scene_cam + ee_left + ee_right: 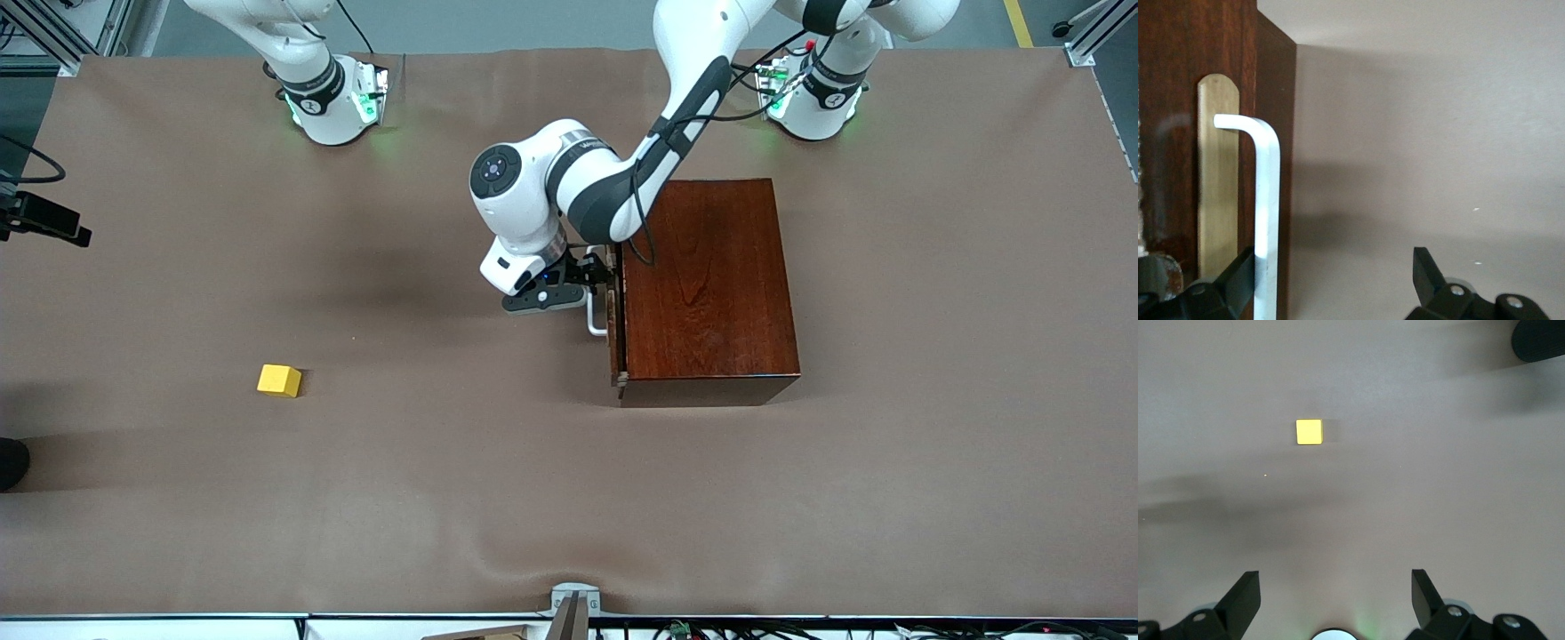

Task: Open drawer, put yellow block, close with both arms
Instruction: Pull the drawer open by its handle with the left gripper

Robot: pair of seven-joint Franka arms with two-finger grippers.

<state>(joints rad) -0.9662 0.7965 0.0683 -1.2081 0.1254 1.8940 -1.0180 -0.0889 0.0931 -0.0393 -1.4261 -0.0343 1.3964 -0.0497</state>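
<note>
Drawer [615, 322] barely cracked; we see left gripper [597, 271] jaws spread around handle [1266, 213]. Block [279, 380] sits on counter [444, 462], untouched, well apart. Right gripper [1335, 597] waits, jaws spread.

The wooden box [707, 289] stands on the worktop [933, 400] toward the left arm's end; the yellow block [279, 380] lies well apart, nearer the front camera, toward the right arm's end.
</note>
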